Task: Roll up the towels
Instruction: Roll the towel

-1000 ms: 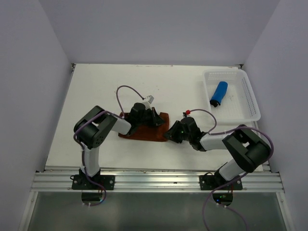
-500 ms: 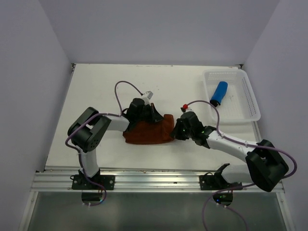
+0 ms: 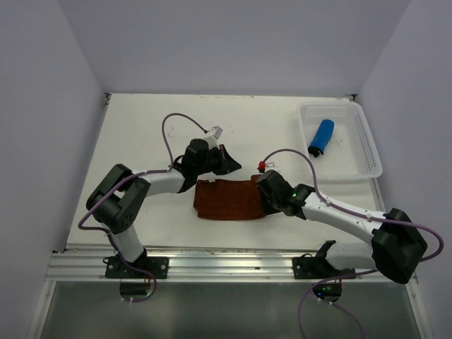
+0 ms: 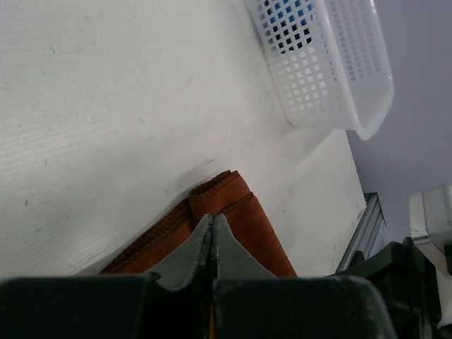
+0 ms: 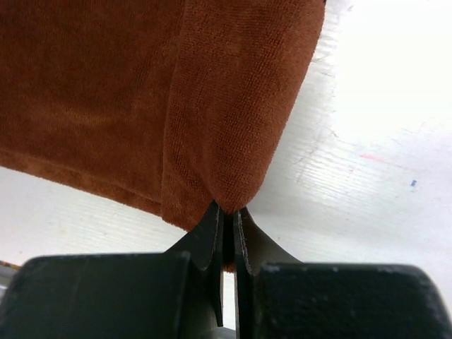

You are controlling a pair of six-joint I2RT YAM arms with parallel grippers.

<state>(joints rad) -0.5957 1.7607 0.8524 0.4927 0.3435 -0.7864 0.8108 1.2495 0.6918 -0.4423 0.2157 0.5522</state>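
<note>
One blue towel (image 3: 322,137) lies inside the white basket (image 3: 367,148).

Bright, even overhead light – soft shadows on the white worktop (image 3: 141,127); wrist views blur at the near jaws.

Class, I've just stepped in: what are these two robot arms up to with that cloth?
Both arms are working on the rust-brown towel, which lies folded on the white table. The left gripper is shut and empty just above its far edge, and the right gripper is clamped on a fold at its right end. The blue towel sits rolled in the white mesh basket.
</note>
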